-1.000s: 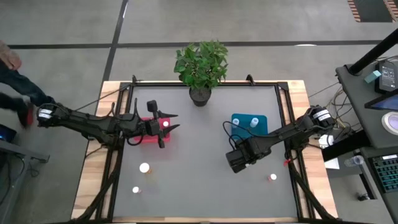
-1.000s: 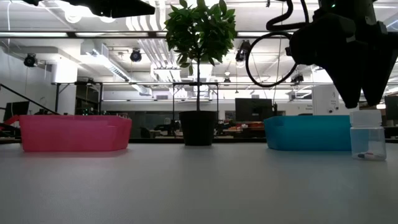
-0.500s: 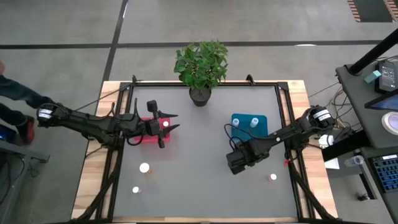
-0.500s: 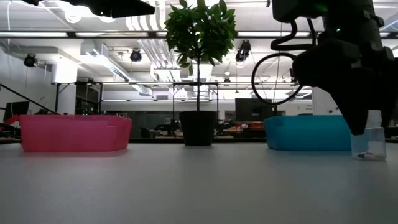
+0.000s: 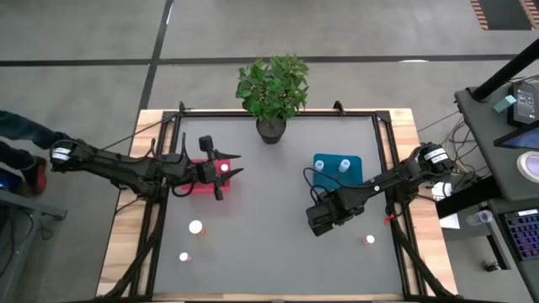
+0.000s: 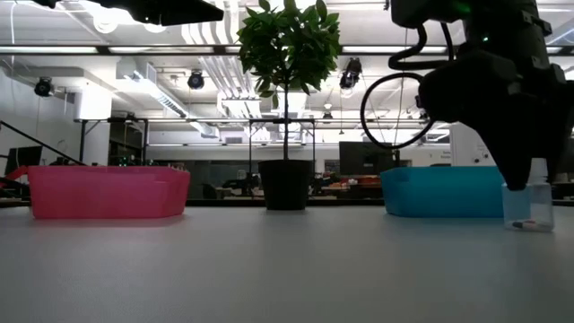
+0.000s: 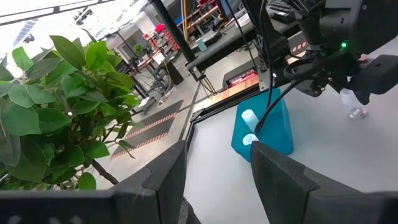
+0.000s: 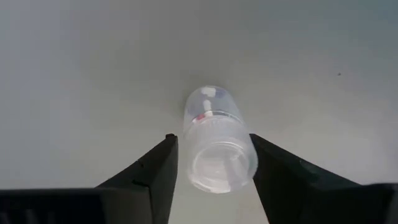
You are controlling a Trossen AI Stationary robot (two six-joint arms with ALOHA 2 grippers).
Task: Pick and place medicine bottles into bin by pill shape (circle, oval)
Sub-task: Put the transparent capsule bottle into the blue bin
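Clear bottle [image 8: 216, 149], white cap, stands upright between right gripper [image 8: 213, 163] fingers closed against it; left gripper [image 7: 217, 163] fingers part open, empty; pill shape indiscernible.

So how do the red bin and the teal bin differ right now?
The red bin sits on the table's left side with the left gripper over it; the teal bin sits on the right, clear of both grippers. The teal bin shows two white-capped bottles inside; the red bin's contents are mostly hidden. Both are small rectangular bins of similar size.
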